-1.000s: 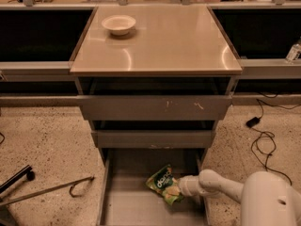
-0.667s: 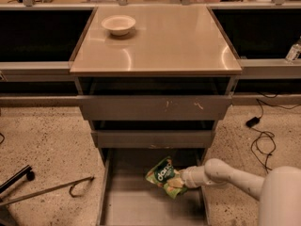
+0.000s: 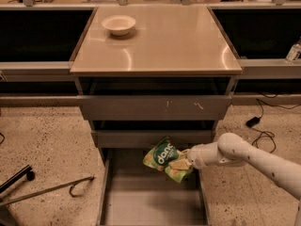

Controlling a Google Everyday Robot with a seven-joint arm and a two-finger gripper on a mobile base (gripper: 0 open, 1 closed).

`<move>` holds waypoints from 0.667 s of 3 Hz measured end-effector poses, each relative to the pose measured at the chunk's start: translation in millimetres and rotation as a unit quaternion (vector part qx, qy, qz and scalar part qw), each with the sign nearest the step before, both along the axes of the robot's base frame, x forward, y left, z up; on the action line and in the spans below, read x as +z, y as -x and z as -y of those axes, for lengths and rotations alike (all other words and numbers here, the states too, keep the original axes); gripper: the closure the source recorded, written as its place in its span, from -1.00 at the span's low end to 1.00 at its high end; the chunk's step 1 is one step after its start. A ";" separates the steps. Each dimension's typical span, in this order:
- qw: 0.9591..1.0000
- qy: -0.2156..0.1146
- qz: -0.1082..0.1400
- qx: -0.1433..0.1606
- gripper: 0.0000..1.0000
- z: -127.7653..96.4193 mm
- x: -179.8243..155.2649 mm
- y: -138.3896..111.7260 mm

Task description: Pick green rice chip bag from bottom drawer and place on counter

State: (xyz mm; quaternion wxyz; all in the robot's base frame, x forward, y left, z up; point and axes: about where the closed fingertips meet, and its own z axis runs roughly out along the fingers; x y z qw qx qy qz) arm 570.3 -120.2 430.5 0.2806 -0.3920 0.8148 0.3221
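Your gripper [image 3: 185, 163] has its fingers clamped on the right edge of the bag [image 3: 160, 156]. The bag hangs tilted in the air over the open drawer [image 3: 150, 207], its top just overlapping the middle drawer [image 3: 136, 138]. Behind the wrist, the white arm [image 3: 247, 157] slopes in from the lower right. Compared with a second ago, the bag sits higher, off the drawer floor, and the arm is stretched out straighter. A bowl [image 3: 118, 24] stands at the back left of the counter [image 3: 164, 46].
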 end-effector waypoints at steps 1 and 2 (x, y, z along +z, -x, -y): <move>1.000 0.000 0.000 0.000 1.00 0.0 0.1 0.1; 1.000 -0.005 0.009 0.001 1.00 -2.7 12.8 11.5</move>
